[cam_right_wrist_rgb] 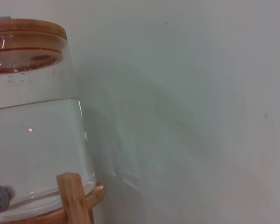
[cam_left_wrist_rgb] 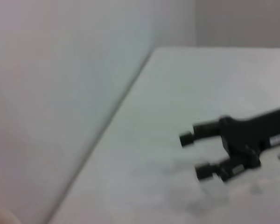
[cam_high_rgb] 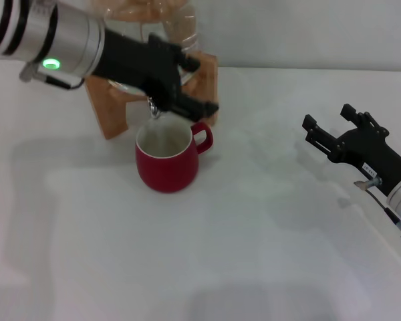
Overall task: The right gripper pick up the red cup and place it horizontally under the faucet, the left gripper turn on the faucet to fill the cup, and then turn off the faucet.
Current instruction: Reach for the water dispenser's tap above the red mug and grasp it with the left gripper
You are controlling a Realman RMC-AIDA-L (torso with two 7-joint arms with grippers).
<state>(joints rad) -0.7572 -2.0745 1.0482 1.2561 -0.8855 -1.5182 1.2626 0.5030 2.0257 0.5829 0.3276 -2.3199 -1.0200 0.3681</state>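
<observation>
Faucet and left gripper: the black two-fingered left gripper, on its white-and-silver arm, reaches in from the tabletop's far left corner and lies directly over the small shiny chrome faucet; its fingers are open, not clenched on the lever.
Cup: the glossy red cup with white inside stands upright just below the spout, towards the far edge of the white tabletop, loop handle pointing to the right edge.
Jar: the clear glass water jar on its wooden stand sits behind the cup, its wooden lid in place.
Right gripper: the black two-fingered right gripper rests released near the right edge, well apart from the cup, fingers spread and holding nothing.
Nearer arm: the left, already at the lever; the right is out of the way.
Obstacles: nothing stands between spout and cup mouth.
Stage, as judged: cup placed, faucet work in hand.
</observation>
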